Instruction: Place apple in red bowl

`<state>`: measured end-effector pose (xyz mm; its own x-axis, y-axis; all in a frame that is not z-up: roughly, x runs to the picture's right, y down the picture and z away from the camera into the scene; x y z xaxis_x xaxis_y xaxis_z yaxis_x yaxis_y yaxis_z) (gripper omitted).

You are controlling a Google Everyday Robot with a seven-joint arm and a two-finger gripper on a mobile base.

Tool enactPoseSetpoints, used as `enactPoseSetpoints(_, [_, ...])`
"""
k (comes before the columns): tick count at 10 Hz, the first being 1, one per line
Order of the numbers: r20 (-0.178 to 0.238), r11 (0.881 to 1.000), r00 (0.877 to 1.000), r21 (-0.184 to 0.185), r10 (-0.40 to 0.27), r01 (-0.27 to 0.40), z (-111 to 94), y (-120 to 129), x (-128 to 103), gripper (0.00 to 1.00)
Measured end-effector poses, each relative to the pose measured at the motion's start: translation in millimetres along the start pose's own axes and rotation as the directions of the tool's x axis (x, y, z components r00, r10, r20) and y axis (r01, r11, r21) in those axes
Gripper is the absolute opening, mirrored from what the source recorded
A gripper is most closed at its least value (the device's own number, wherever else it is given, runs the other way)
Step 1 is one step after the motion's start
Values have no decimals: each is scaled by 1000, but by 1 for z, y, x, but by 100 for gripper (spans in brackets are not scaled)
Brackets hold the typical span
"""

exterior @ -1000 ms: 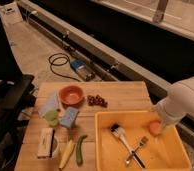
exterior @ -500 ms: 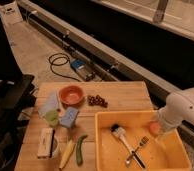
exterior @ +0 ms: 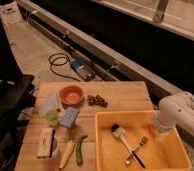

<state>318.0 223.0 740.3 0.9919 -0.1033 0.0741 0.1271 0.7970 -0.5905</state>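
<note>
The red bowl [exterior: 71, 94] sits empty at the back left of the wooden table, next to the dark red grapes [exterior: 96, 101]. The apple [exterior: 151, 130] lies inside the yellow tub [exterior: 140, 120] at its back right. Only an orange-pink sliver of it shows beside the white arm [exterior: 177, 114]. My gripper [exterior: 159, 131] reaches down from the right into that corner of the tub, right at the apple. Whether it touches the apple is hidden.
The tub also holds a dish brush [exterior: 121, 135] and a fork [exterior: 137, 150]. On the left of the table lie a blue sponge [exterior: 68, 117], a green cup [exterior: 51, 117], a banana [exterior: 67, 152], a green chilli [exterior: 80, 149] and a white box [exterior: 46, 143]. A cable [exterior: 60, 64] lies on the floor behind.
The arm has lowered and shifted left over the apple, which showed fully before and is now mostly covered. Nothing else on the table moved.
</note>
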Motion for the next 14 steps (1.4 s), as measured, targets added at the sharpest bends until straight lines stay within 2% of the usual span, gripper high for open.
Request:
enactPoseSetpoints(5, [1, 1000, 1000, 9, -4, 4, 2, -1, 1, 64])
enactPoseSetpoints(10, [-18, 995, 995, 12, 97, -97, 15, -4, 18, 64])
enactPoseSetpoints(14, [-26, 990, 990, 37, 138, -137, 16, -7, 32, 64])
